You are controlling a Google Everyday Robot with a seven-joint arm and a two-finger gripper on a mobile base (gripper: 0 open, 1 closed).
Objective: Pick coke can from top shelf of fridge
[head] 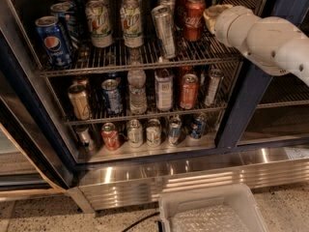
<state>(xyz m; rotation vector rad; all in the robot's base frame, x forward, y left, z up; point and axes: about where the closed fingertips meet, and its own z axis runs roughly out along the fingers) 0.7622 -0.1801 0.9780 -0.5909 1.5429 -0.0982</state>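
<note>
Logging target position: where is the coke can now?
The coke can stands on the top shelf, right of centre, between the slim silver can and the gripper at its right.

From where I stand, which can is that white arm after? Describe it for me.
Look in the blue-framed fridge, on its top shelf, toward the right end. The coke can is red with white script, just left of the gripper; the neighbouring slim silver can is tilted.

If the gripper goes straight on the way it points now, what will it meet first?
Probably the coke can on the top shelf, just left of the gripper; depth is unclear.
</note>
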